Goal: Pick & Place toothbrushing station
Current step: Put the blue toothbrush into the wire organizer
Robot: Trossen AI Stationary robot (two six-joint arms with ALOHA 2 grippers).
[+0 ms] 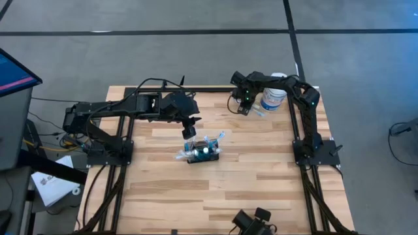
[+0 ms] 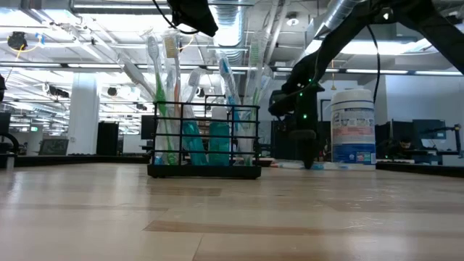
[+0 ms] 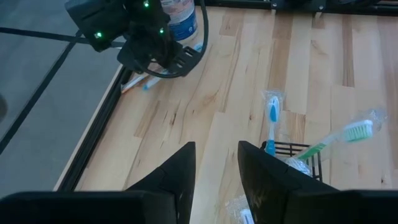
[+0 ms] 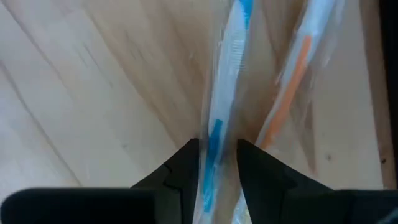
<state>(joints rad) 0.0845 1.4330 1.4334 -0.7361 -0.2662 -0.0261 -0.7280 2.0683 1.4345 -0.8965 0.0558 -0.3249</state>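
the right gripper (image 4: 214, 163) is closing on a clear-wrapped blue toothbrush (image 4: 227, 68) lying on the wood table (image 1: 261, 170). an orange one lies beside it. the black wire-mesh toothbrushing station (image 1: 204, 153) stands just below the left gripper (image 3: 214, 168), whose jaws hang apart, empty.

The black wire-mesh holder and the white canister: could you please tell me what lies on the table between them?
In the high view, wrapped toothbrushes lie between the holder and the canister; the right hand hangs beside the canister.
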